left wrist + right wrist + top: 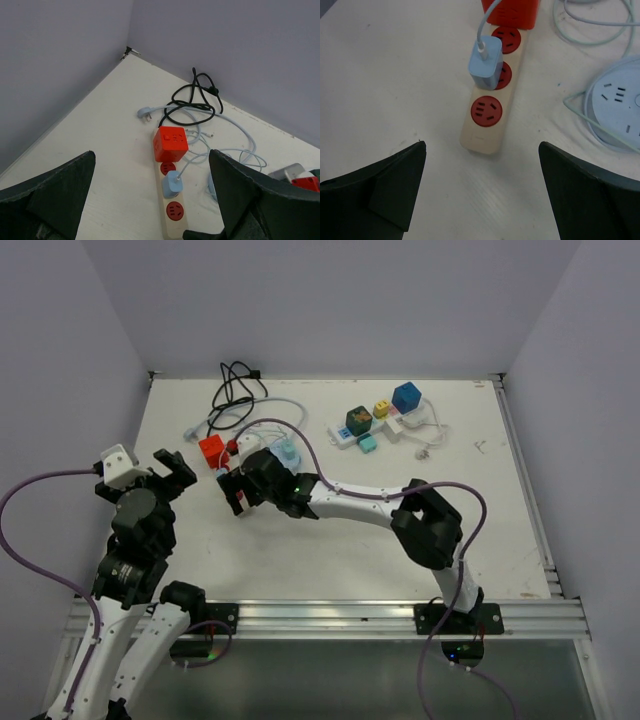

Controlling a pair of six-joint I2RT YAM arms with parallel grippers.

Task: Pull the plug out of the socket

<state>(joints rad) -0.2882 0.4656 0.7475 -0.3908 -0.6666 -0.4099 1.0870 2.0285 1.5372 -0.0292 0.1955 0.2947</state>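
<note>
Here my right gripper (236,491), fingers spread wide, is the nearer one, with the plug (485,62) straight ahead on the strip (479,139).

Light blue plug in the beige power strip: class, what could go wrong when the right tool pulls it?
Nothing pins the power strip, so it may lift with the light blue plug instead of releasing it. The red cube adapter sits on the same strip near the plug; the open right tool could knock it or snag the thin cable.
</note>
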